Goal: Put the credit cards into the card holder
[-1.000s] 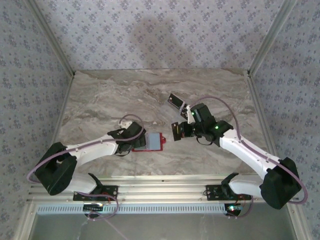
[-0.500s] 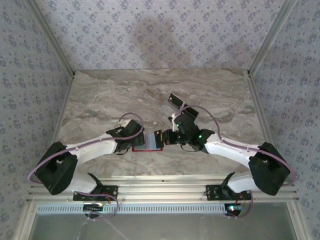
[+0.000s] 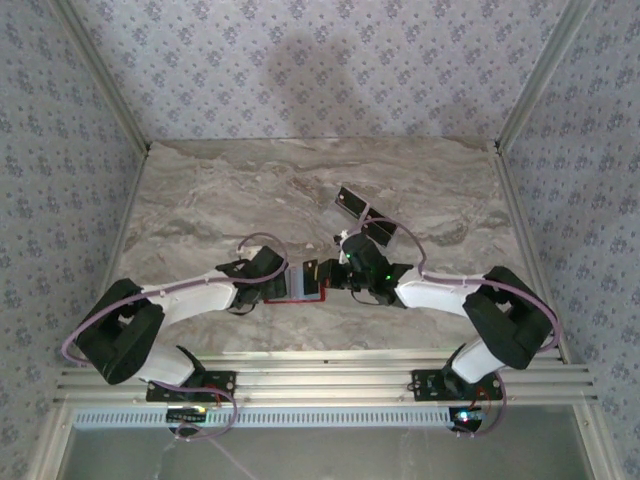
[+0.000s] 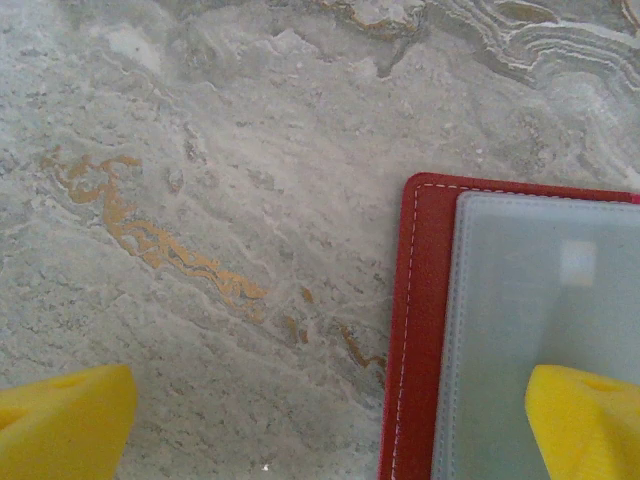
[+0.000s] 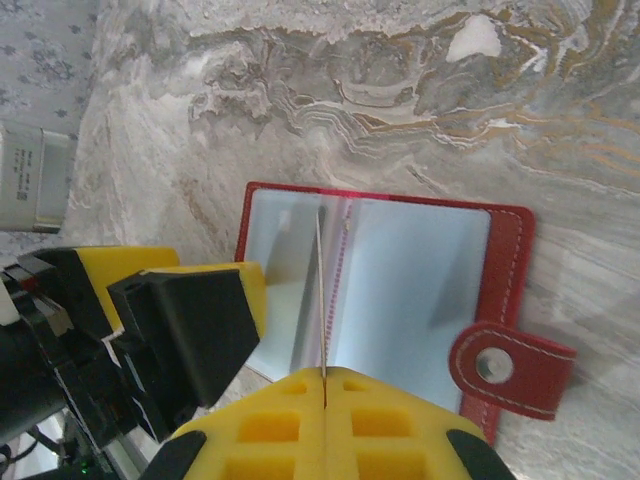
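Marble-patterned table (image 3: 230, 190), both arms reaching in towards the middle of the near half. The card holder (image 3: 298, 288) lies flat and opened out on the table between the two wrists. It is red with white stitching and has clear sleeves (image 5: 400, 280) inside. Its snap tab (image 5: 510, 365) sticks out from the right edge. The left gripper (image 3: 272, 272) sits at the holder's left side with its claw spread wide and nothing between the fingers. In the left wrist view one yellow fingertip (image 4: 590, 420) is over the pale sleeve at the holder's left edge and the other is over bare marble. Cannot tell whether the fingertip presses on the sleeve. The right gripper (image 3: 322, 272) comes in from the right, its claw closed on a credit card (image 5: 320, 290). In the right wrist view the two yellow fingers (image 5: 270, 430) meet with the card pinched between them. The card shows edge-on as a thin line that runs out over the holder's middle fold between the sleeves. Cannot tell whether the card's edge is in a sleeve or only above it. A finger of the left gripper (image 5: 190, 320) shows just left of the card. Two loose credit cards lie on the table far and right of the holder, one dark with a small red mark (image 3: 350, 201), another dark one (image 3: 381, 229) just beside it.
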